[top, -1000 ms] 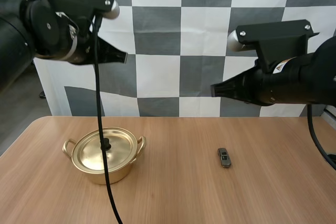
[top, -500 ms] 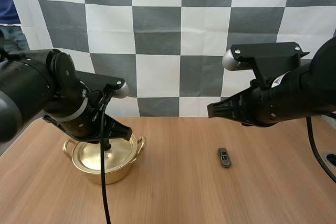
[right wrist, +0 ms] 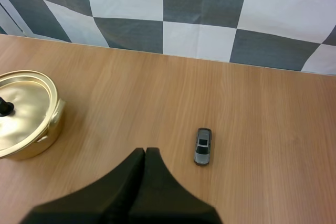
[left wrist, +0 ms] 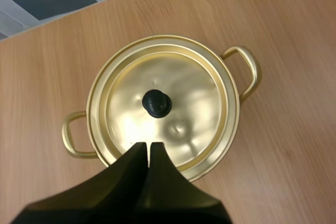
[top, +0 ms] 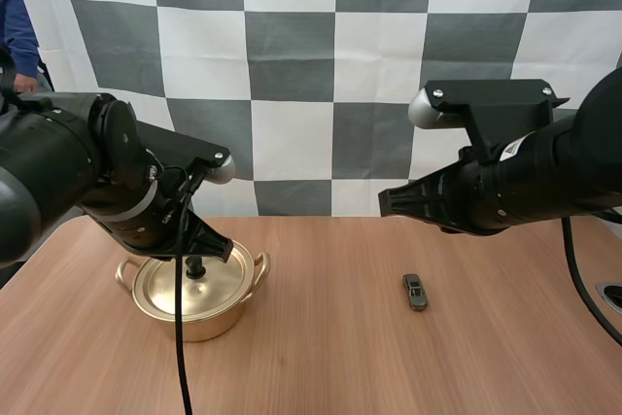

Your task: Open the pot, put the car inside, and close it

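Lowered slightly since half a second ago, the left gripper is held just above the pot, its fingers pressed together, tips over the edge of the lid and short of the black knob. The lid is seated, and the pot has not shifted. Bare table is left open between the pot and the car, which lies flat, well apart to the right and clear of every edge. The right gripper, likewise closed on nothing, is held high, with the car ahead and slightly right of its tips. A person's sleeve is seen beyond the left arm.
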